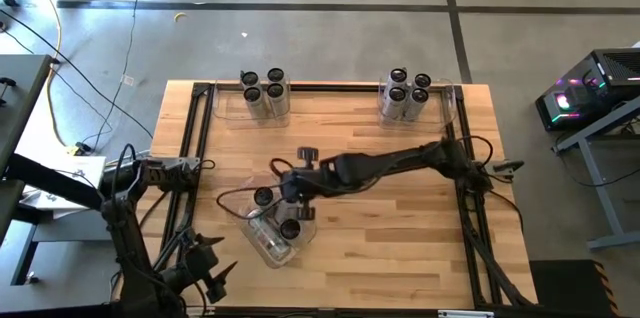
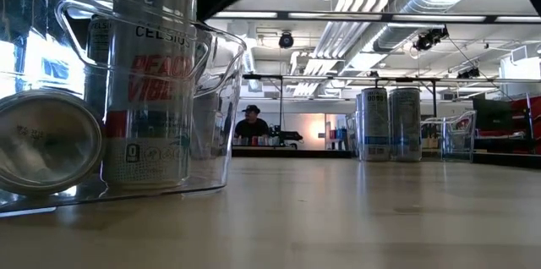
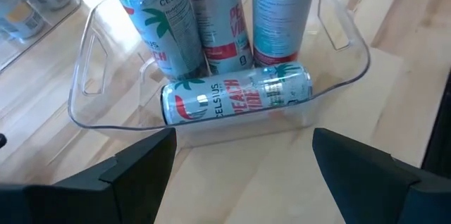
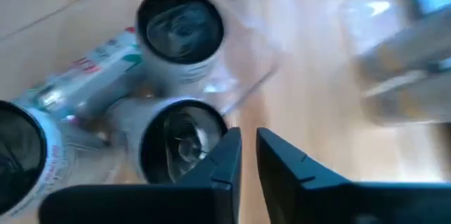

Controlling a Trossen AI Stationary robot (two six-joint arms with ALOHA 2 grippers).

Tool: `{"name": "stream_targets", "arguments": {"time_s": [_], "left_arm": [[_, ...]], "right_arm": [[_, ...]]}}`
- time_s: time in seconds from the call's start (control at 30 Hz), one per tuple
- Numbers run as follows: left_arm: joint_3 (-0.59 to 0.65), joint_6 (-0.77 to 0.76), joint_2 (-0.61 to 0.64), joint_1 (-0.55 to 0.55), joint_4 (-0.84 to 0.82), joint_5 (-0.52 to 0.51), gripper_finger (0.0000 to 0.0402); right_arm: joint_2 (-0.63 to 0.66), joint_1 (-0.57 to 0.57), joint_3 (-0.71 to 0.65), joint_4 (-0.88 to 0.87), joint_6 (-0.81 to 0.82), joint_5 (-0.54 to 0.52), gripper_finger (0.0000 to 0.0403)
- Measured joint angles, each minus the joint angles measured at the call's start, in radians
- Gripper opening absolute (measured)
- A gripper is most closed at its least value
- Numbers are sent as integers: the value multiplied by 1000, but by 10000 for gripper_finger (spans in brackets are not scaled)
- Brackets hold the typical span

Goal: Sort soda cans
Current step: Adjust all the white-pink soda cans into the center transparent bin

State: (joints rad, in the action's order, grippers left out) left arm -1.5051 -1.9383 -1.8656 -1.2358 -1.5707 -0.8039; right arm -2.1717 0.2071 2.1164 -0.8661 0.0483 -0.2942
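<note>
A clear bin (image 1: pixel 272 243) near the table's front holds three upright soda cans (image 3: pixel 151 23) and one can lying on its side (image 3: pixel 236 96) against the bin's near wall. My right gripper (image 4: pixel 248 155) hovers just above the upright cans (image 4: pixel 180 143), fingers drawn almost together, holding nothing. In the high view it sits over the bin (image 1: pixel 292 193). My left gripper (image 3: pixel 243 155) is open and waits near the table's front left corner (image 1: pixel 205 270), pointing at the bin. In the low view the bin's cans (image 2: pixel 152 74) loom at the left.
Two more clear bins stand at the far edge, the left one (image 1: pixel 232 110) and the right one (image 1: pixel 448 108), each with several upright cans (image 1: pixel 265 93) (image 1: pixel 405 96). Black rails frame the table's sides. Bare wood lies between the bins. A person (image 2: pixel 251 121) sits far behind the table.
</note>
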Motion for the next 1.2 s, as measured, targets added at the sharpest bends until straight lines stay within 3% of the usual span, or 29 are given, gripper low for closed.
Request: {"name": "stream_targets", "arguments": {"time_s": [0.17,0.6,0.87,1.0,1.13,1.2], "left_arm": [[0,-6,0,-4,0,-22,328],[0,4,0,-4,4,-73,328],[13,16,-1,-4,49,-102,328],[98,64,-2,2,178,-195,328],[200,73,-2,35,274,-240,320],[251,67,-2,56,318,-312,309]], "right_arm": [[0,-5,-75,126,16,146,24],[-10,18,-100,294,22,289,24],[-31,26,-100,371,-37,270,24],[-18,36,-47,356,-56,269,24],[-13,50,30,248,-74,269,24],[-13,63,61,183,-62,268,24]]}}
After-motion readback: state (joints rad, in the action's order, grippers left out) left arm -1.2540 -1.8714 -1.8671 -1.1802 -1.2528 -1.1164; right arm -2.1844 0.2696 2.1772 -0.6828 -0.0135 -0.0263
